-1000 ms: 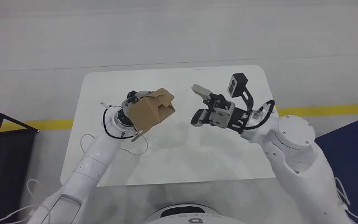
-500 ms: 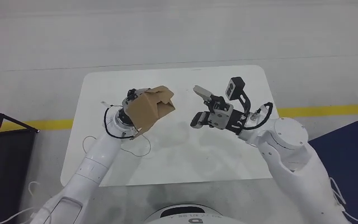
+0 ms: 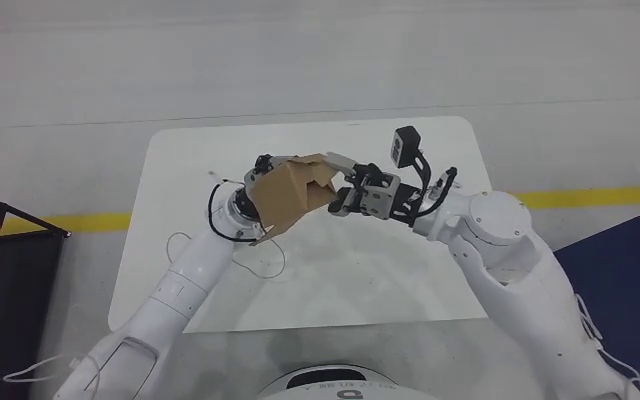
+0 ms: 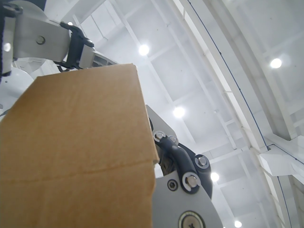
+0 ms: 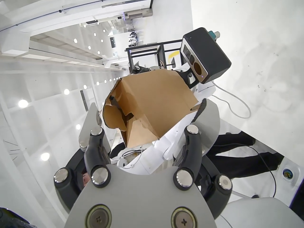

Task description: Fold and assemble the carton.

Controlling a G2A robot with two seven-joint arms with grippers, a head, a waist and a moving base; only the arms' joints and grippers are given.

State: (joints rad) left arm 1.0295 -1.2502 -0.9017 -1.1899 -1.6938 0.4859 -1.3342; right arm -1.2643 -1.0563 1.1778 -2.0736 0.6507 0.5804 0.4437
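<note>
Carton (image 3: 290, 190) sits mid-frame in the top view, above the table (image 3: 400, 290) — clenched, I think, in the left gripper (image 3: 262, 180); right gripper (image 5: 149, 115) spread wide either side of its open end.

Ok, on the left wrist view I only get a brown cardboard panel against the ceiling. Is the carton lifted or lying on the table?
Observer: Lifted. The top view shows the left pincer holding the carton up above the white table.
Operator: And the metal piece past the panel's far edge?
Observer: That is the right pincer, open, with one finger on either side of the carton's far end. I cannot tell whether they touch it.
Operator: Is that end closed?
Observer: No. In the right wrist view its flaps are folded only partway in, with a dark gap between them.
</note>
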